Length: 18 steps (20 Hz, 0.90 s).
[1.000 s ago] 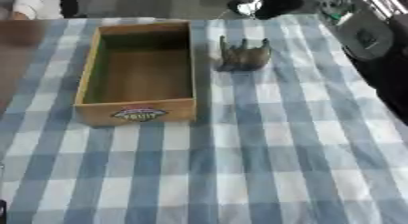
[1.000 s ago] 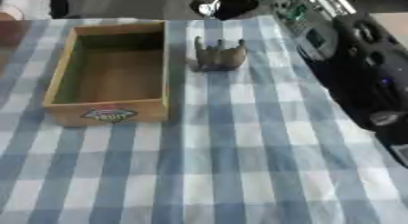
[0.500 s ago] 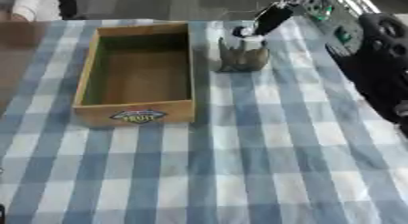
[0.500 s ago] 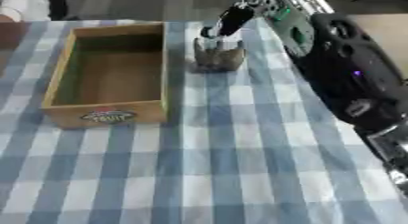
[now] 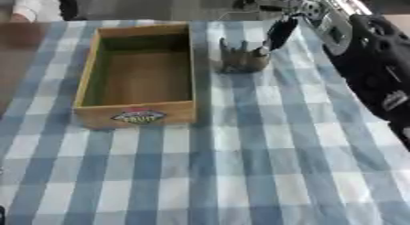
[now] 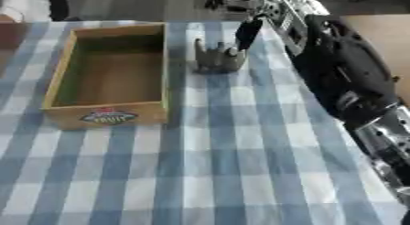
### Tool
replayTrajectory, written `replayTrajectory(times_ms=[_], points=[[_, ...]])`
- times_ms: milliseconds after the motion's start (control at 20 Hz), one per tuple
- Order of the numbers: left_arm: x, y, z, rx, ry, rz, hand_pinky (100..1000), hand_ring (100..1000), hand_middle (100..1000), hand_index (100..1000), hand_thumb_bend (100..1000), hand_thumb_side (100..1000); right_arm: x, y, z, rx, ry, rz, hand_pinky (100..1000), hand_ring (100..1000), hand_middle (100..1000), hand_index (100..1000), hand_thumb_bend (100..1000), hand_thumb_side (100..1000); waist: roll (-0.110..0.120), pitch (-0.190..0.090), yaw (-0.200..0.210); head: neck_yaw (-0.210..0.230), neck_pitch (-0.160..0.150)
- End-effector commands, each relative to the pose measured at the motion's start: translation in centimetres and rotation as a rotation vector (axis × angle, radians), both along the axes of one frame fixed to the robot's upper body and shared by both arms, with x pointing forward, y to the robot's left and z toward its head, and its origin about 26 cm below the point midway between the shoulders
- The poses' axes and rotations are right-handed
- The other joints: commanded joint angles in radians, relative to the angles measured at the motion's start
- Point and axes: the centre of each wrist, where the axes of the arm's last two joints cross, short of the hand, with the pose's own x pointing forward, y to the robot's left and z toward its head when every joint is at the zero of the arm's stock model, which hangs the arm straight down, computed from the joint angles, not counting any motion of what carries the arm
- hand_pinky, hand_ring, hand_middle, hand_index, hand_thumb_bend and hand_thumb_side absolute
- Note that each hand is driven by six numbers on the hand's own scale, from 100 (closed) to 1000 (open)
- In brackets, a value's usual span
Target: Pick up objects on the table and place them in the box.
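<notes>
In the upper middle of the frame, a small grey object (image 5: pixel 243 59) with several upright prongs (its exact kind cannot be made out) stands on the desk (image 5: pixel 240 164), which is covered by a blue-and-white checked cloth. The object sits just to the right of the wooden box (image 5: pixel 137 75) and is not touching it.

The box occupies the upper left of the frame. It is open-topped and rectangular, with a greenish inner wall on its left side and a coloured label (image 5: pixel 138 116) on its near outer wall. Nothing shows inside it.

The right arm (image 6: pixel 344 82) enters from the right side and runs toward the upper middle of the frame; it is black with silver sections. The right hand (image 5: pixel 280 31) is positioned at the upper right edge of the grey object. One dark finger points down toward the object's right prong and appears to meet it (actual contact cannot be confirmed). The hand is spread, not closed on the object.

The left hand does not show in either view.
</notes>
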Motion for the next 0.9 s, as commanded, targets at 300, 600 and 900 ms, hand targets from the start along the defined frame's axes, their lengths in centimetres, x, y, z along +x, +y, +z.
replayTrajectory(times_ms=[300, 600, 900], points=[[-0.3, -0.1, 0.7, 0.003, -0.028, -0.011, 770, 799, 774, 663, 100, 667, 0.0, -0.5, 2.2, -0.067, 0.06, -0.041, 889, 954, 872, 1000, 563, 122, 0.001, -0.011, 0.001, -0.002, -0.001], [-0.3, -0.2, 0.7, 0.002, -0.029, -0.013, 771, 799, 774, 662, 100, 666, -0.6, 0.1, 3.4, -0.065, 0.106, -0.06, 878, 947, 841, 934, 618, 246, 0.001, -0.006, 0.003, -0.004, 0.002], [-0.3, -0.2, 0.7, 0.002, -0.03, -0.014, 770, 798, 774, 662, 100, 663, -1.4, 0.7, 4.6, -0.063, 0.137, -0.087, 869, 939, 813, 894, 617, 348, 0.0, -0.004, 0.005, -0.005, 0.002]])
